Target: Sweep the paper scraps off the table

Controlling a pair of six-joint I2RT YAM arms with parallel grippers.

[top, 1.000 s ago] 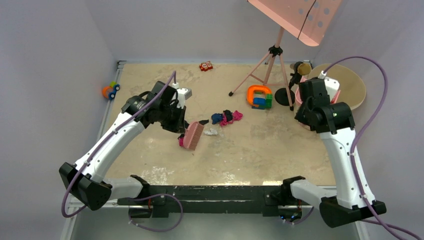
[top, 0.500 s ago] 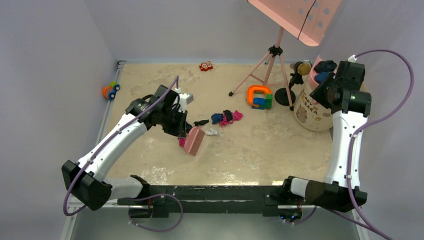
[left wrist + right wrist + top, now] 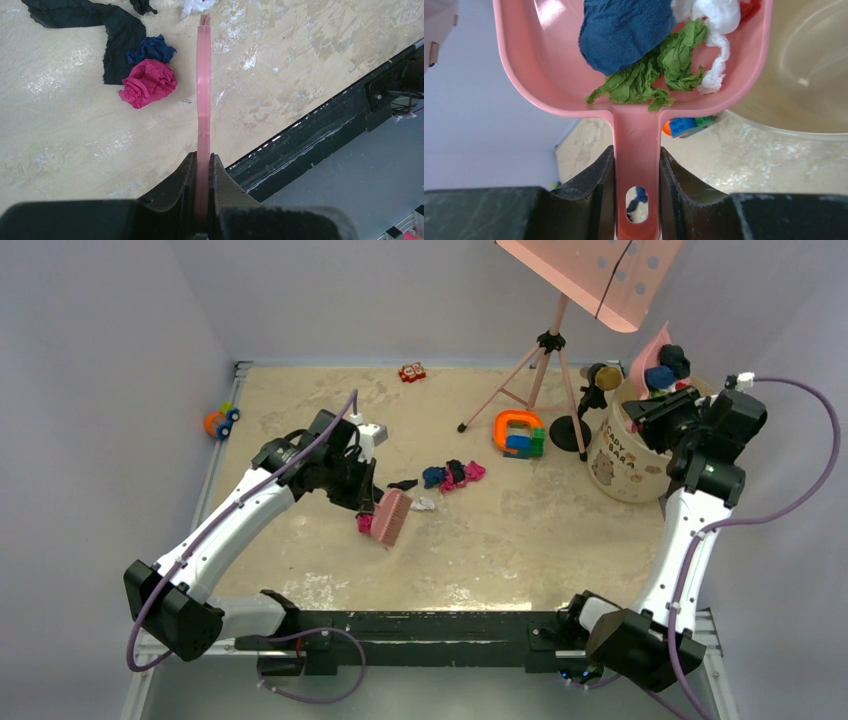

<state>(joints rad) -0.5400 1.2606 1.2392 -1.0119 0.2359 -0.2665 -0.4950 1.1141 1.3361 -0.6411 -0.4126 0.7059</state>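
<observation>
Paper scraps point(image 3: 452, 475) lie mid-table on the table point(image 3: 520, 540): dark blue, black and magenta wads, a black strip point(image 3: 402, 484) and a white bit point(image 3: 423, 504). My left gripper point(image 3: 366, 496) is shut on a pink brush point(image 3: 390, 517), just left of them. In the left wrist view the brush point(image 3: 203, 90) stands edge-on beside a magenta wad point(image 3: 148, 84) and a dark blue one point(image 3: 150, 48). My right gripper point(image 3: 672, 400) is shut on the handle of a pink dustpan point(image 3: 549, 75), held over the beige bin point(image 3: 630, 465). It holds dark blue point(image 3: 624, 25), green point(image 3: 649, 75) and white scraps.
A tripod music stand point(image 3: 545, 370) stands at the back right with a black round base point(image 3: 570, 432) beside it. An orange, blue and green toy point(image 3: 518, 433) lies near the bin. A red-and-white block point(image 3: 412, 371) sits at the far edge, another toy point(image 3: 221, 421) at the left rail.
My right arm has moved toward the back and lifted the loaded dustpan above the bin. My left gripper has held the brush nearly still.
</observation>
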